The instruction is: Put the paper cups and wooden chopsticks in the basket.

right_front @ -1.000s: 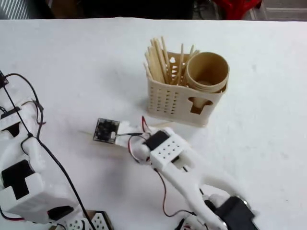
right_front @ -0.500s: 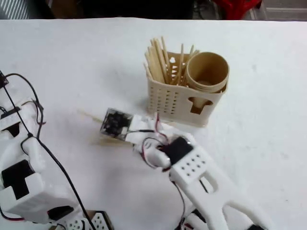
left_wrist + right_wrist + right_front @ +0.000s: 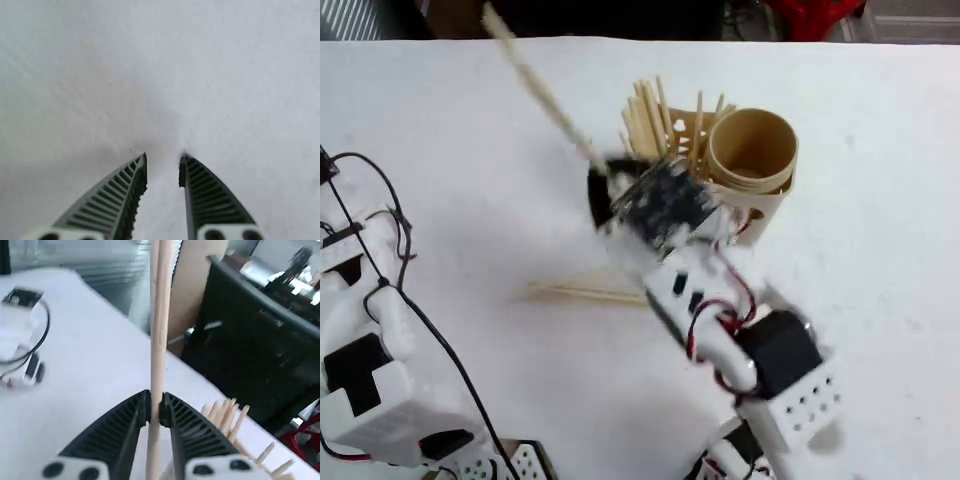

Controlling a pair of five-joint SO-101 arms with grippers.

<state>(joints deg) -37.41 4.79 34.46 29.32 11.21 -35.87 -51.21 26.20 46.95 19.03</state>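
Note:
My right gripper (image 3: 603,178) hangs raised beside the cream basket (image 3: 680,212), shut on a pair of wooden chopsticks (image 3: 535,85) that slant up and away to the far left. In the right wrist view the chopsticks (image 3: 159,315) run straight up from between the closed fingers (image 3: 130,420). The basket holds several chopsticks (image 3: 655,125) and stacked paper cups (image 3: 752,150). Another pair of chopsticks (image 3: 585,293) lies flat on the table in front of the basket. My left gripper (image 3: 162,160) is open just over bare white table.
The left arm's white body and black cables (image 3: 380,330) fill the near left corner. Past the far table edge stand a dark chair (image 3: 250,340) and red things (image 3: 810,15). White tabletop (image 3: 470,180) lies open to the left of the basket.
My right gripper has lifted a pair of chopsticks off the table and swung up toward the basket; one pair stays lying on the table. The left arm has not moved.

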